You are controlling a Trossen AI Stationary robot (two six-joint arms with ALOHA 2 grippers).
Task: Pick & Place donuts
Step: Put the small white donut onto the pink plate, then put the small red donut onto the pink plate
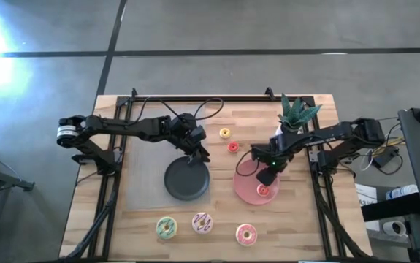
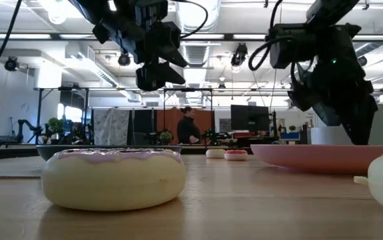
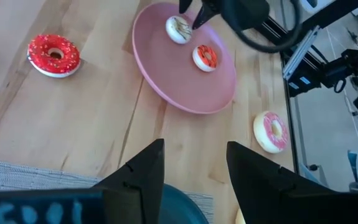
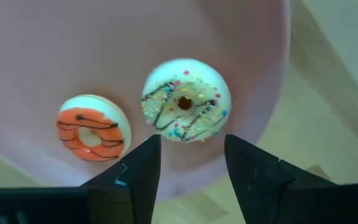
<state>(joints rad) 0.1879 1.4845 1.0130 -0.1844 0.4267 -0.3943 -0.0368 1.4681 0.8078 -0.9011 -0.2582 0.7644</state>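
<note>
step: we saw the right claw (image 4: 188, 171) spread above a small white donut (image 4: 186, 99) on the pink plate (image 1: 245, 186)
left claw (image 3: 194, 171): spread, idle
next: we'd fetch another donut

**Surfaces on the table**

The table (image 1: 297, 219) is pale wood with visible grain, matt. The pink plate (image 4: 54, 56) looks like smooth, softly glossy plastic. The small white donut (image 4: 186, 99) and orange donut (image 4: 93, 128) have shiny frosting. The grey mat (image 1: 142, 164) looks woven.
</note>
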